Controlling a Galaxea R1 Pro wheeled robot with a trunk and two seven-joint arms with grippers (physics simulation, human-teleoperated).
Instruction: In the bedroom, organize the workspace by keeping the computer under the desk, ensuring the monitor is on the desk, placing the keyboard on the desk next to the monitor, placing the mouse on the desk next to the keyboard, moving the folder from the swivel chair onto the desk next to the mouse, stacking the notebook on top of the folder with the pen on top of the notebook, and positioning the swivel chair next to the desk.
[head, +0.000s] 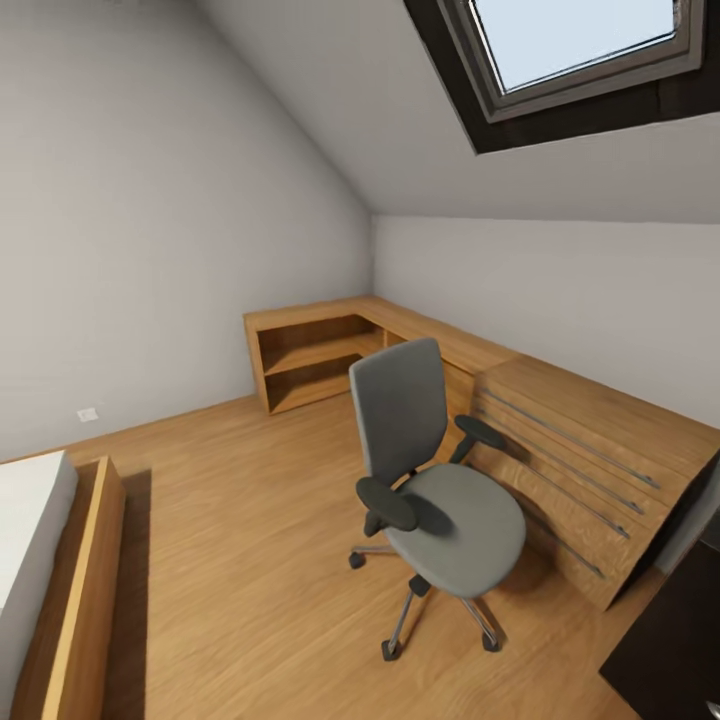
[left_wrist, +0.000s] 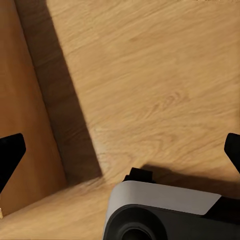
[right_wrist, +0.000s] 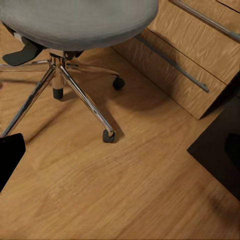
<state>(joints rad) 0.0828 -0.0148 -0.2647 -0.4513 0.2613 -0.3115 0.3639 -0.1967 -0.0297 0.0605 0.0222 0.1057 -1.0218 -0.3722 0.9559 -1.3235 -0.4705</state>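
Bed frame (head: 85, 590) sits at lower left of the head view, wood floor (head: 250, 500) across the middle, low wooden shelf unit (head: 310, 365) at center back. Swivel chair (head: 435, 480) is right of center, seat bare, back toward the corner, seat facing the lower right of the frame. Just beyond it at right is the light-wood chest of drawers (head: 590, 470) with long bar handles, near the chair but not clearly touching. A dark glossy corner at the lower right edge is likely the table (head: 670, 650). Left wrist view: left hand (left_wrist: 120, 152) released, 2 fingertips wide apart over bare floor beside the bed frame. Right wrist view: right hand (right_wrist: 122, 150) also spread and holding nothing, chair base and casters ahead of it, dark table edge to one side. Judgement: right arm is the nearer 1 to the chair; the chair must go toward the lower right, to the table.
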